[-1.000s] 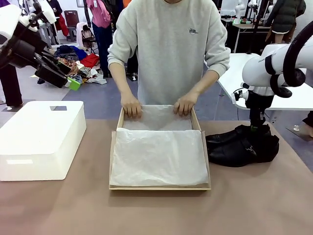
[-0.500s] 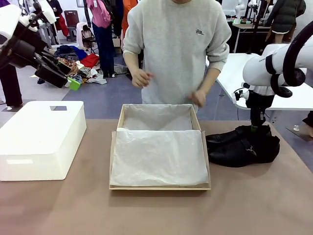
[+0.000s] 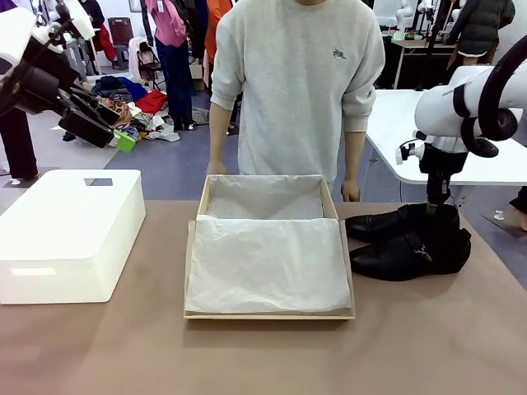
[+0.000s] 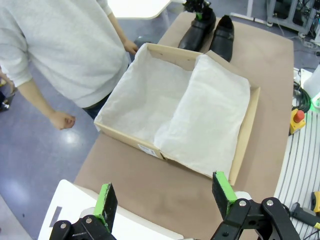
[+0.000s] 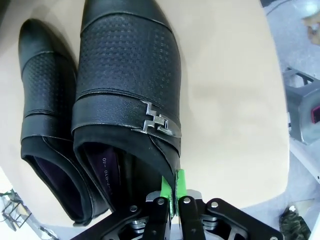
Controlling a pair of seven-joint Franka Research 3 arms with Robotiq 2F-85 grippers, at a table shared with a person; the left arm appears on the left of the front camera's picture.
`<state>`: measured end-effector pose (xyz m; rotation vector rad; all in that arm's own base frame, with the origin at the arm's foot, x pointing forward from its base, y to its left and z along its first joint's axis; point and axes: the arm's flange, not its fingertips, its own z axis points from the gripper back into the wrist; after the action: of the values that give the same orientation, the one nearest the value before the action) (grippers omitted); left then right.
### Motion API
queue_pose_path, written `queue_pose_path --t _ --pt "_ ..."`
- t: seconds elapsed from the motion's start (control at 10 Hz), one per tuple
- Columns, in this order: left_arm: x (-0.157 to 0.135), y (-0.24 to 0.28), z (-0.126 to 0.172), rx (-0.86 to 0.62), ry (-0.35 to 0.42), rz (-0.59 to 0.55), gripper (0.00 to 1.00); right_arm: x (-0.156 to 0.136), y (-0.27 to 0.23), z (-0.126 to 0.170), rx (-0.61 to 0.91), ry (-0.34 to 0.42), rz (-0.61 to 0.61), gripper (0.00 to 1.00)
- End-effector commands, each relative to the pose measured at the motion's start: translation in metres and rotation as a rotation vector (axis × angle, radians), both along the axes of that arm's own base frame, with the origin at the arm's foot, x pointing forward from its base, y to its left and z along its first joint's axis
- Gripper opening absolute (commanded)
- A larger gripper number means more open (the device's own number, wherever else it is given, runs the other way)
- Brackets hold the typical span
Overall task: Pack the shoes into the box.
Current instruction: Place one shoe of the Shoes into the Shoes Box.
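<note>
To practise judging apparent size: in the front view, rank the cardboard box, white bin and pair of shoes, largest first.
1. cardboard box
2. white bin, close to it and reaching the picture's edge, so unsure
3. shoes, clearly smallest

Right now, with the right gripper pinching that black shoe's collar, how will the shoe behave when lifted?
Probably fairly stiff: the shoe holds its upper open unaided. Pinched at the collar edge by the right gripper, it will likely tilt toe-down and swing. The glossy leather looks slick, so it might slip from the grip.
</note>
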<state>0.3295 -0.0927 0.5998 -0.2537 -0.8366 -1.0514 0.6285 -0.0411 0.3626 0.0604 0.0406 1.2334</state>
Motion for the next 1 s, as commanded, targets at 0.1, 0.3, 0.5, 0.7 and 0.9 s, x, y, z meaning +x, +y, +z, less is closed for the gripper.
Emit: queue_pose_path --t 0.1,0.3,0.5,0.7,0.9 --pt "0.000 0.001 0.000 -0.007 -0.001 -0.014 1.00 0.010 0.001 0.042 0.007 -0.001 -0.030 0.00" --pt "0.000 0.001 0.000 -0.007 -0.001 -0.014 1.00 0.009 0.007 0.075 -0.012 -0.001 -0.038 0.00" --pt "0.000 0.001 0.000 -0.007 -0.001 -0.014 1.00 0.000 0.021 0.116 -0.030 -0.014 -0.030 0.00" --pt "0.000 0.001 0.000 -0.007 -0.001 -0.014 1.00 -0.012 0.044 0.148 -0.026 -0.008 -0.005 0.00" --pt "0.000 0.001 0.000 -0.007 -0.001 -0.014 1.00 -0.022 0.080 0.175 -0.045 -0.009 0.040 0.00"
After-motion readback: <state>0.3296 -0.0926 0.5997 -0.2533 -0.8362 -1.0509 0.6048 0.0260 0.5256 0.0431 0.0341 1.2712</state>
